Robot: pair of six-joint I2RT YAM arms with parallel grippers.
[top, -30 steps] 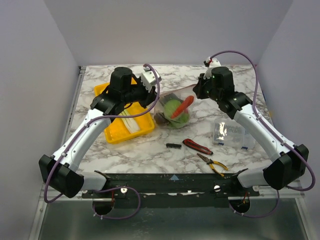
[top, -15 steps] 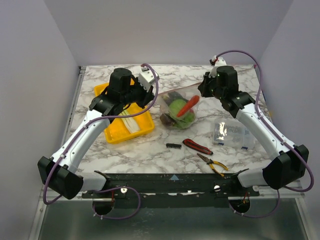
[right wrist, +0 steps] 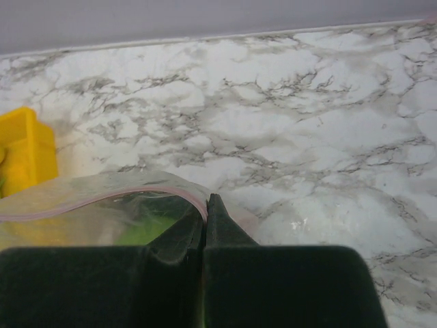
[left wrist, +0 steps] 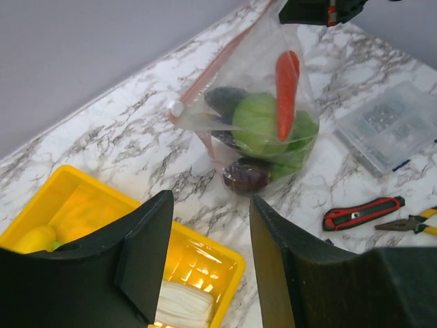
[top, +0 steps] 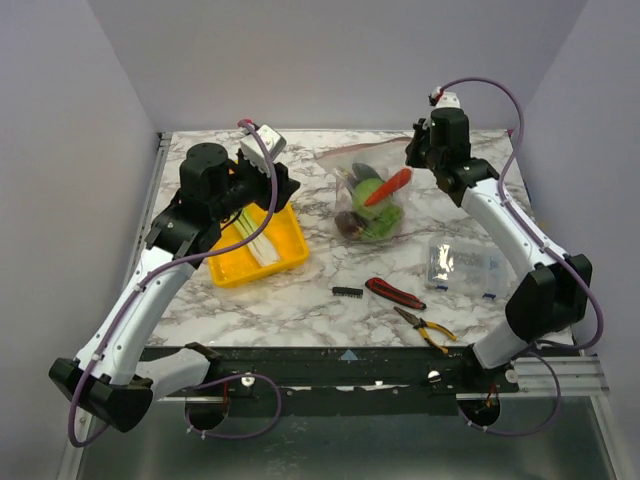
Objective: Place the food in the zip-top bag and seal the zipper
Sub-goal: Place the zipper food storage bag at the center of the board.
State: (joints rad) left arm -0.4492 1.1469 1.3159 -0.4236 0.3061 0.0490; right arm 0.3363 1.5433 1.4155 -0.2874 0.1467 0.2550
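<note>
The clear zip-top bag (top: pixel 372 200) rests on the marble table, its mouth corner held up by my right gripper (top: pixel 414 160). That gripper is shut on the pinkish zipper (right wrist: pixel 102 202), as the right wrist view (right wrist: pixel 207 203) shows. Inside the bag are a green round food (left wrist: pixel 263 124), a long red one (left wrist: pixel 287 82) and a purple aubergine (left wrist: pixel 246 178). My left gripper (top: pixel 285 182) is open and empty above the yellow tray's (top: pixel 232 272) far corner, left of the bag; in its wrist view (left wrist: pixel 212 205) the jaws stand wide apart. A green-white leek (top: pixel 257 240) lies in the tray.
A rigid clear box (top: pixel 465 265) sits at the right. A red-handled knife (top: pixel 393 292), pliers (top: pixel 425 328) and a small black part (top: pixel 347 291) lie near the front. A yellow piece (left wrist: pixel 31 239) sits in the tray's far end.
My left gripper has pulled away leftwards from the bag and stands open. My right gripper has moved back and right with the bag's mouth, shifting the bag that way.
</note>
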